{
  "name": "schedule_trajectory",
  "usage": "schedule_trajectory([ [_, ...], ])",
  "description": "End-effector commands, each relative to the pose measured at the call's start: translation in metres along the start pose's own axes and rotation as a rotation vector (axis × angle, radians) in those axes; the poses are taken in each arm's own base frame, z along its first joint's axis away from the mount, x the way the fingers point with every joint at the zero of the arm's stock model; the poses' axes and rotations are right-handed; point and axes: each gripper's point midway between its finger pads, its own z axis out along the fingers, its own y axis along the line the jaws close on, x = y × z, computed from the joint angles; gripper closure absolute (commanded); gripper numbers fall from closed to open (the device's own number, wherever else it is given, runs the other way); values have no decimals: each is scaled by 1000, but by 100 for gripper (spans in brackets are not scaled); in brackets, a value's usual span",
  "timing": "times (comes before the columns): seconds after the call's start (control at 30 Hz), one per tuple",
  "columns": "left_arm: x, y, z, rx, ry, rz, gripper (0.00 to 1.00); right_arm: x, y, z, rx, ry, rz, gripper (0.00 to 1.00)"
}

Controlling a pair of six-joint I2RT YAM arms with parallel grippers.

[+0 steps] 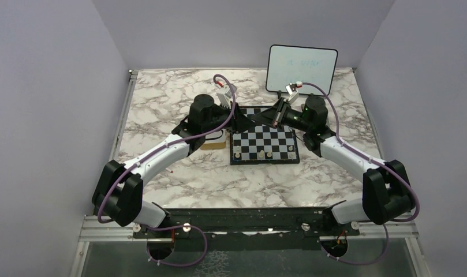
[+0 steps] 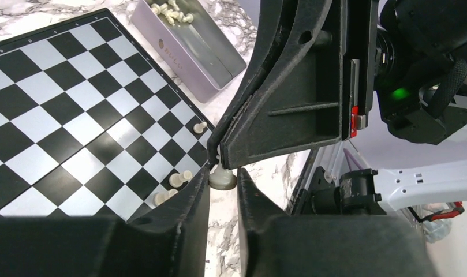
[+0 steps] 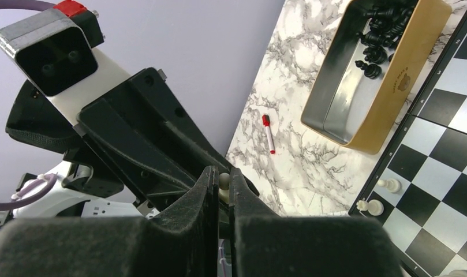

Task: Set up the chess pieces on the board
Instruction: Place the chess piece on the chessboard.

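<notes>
Above the 12 o'clock edge of the flat black-and-white checked board (image 1: 264, 144), the right gripper (image 3: 219, 183) pinches a tiny cream-white chess piece (image 2: 222, 179). The left gripper (image 2: 222, 193) brackets it; whether it grips is unclear. Only a few cream pieces (image 1: 260, 154) stand along 6 o'clock. The black pieces (image 3: 381, 34) lie in the gold metal tray (image 3: 392, 86), so most of the setup looks undone.

Nothing is reading clearly. The whiteboard (image 1: 302, 68) is showing faint blue handwriting, too small to read. The lilac tin (image 2: 173, 55) is carrying small illegible embossed lettering. The gold tin (image 3: 401, 75) is bearing a tiny unreadable stamp.

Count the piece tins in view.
2. A lavender tin holding cream pieces and a gold tin holding black pieces, each beside the board. More may be hidden.
</notes>
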Motion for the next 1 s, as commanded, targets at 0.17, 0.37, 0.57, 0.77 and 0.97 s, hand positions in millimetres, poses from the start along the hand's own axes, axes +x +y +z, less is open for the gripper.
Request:
schedule_trajectory([
  [0.17,10,-11,-7,79,56,173,91,19,13,-8,-33,137,-130,86],
  [0.37,24,-5,-11,90,116,258,91,35,14,-18,-72,209,-219,85],
  [0.57,33,-6,-11,131,170,311,92,48,11,-25,-83,276,-244,88],
  [0.77,38,-8,-12,172,190,354,93,57,4,-29,-74,311,-243,90],
  [0.97,42,-5,-12,172,206,362,94,64,1,-31,-90,351,-251,86],
])
